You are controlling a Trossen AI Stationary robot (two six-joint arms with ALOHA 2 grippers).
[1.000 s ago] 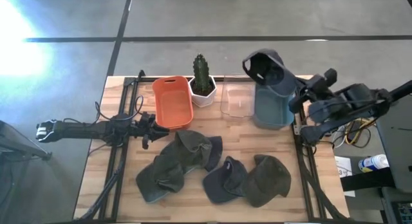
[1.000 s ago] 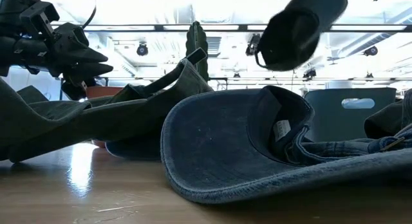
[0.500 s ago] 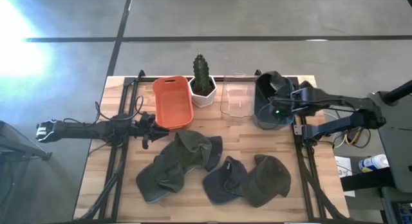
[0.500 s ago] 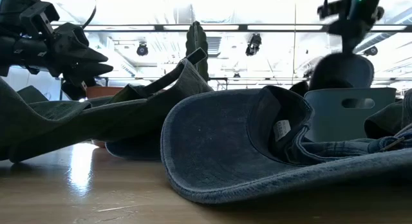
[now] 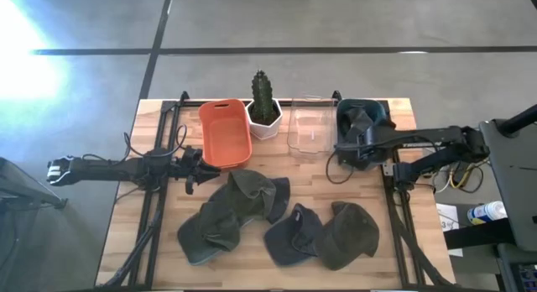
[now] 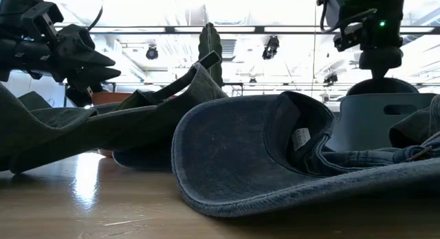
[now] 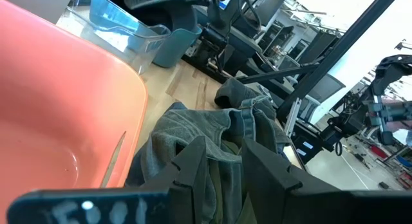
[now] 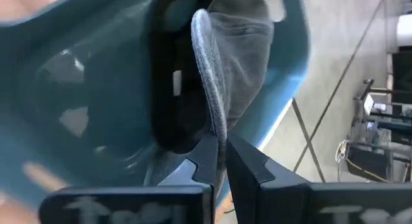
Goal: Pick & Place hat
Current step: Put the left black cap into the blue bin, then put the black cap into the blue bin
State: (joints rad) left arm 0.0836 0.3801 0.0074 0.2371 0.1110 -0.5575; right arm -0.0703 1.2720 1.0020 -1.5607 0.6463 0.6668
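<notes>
1 dark fabric hat (image 5: pixel 362 124) is lowered into the blue plastic bin (image 5: pixel 374 110), its brim clamped by the right gripper (image 8: pixel 219 150). Release is judged pending. About 4 olive and denim hats (image 5: pixel 277 216) are left on the table. The left gripper (image 5: pixel 195 169) is idle, fingers slightly apart.

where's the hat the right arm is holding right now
In the high view, the hat sits inside the blue bin at the table's back right, beside the clear container, pinched by the right gripper.
</notes>
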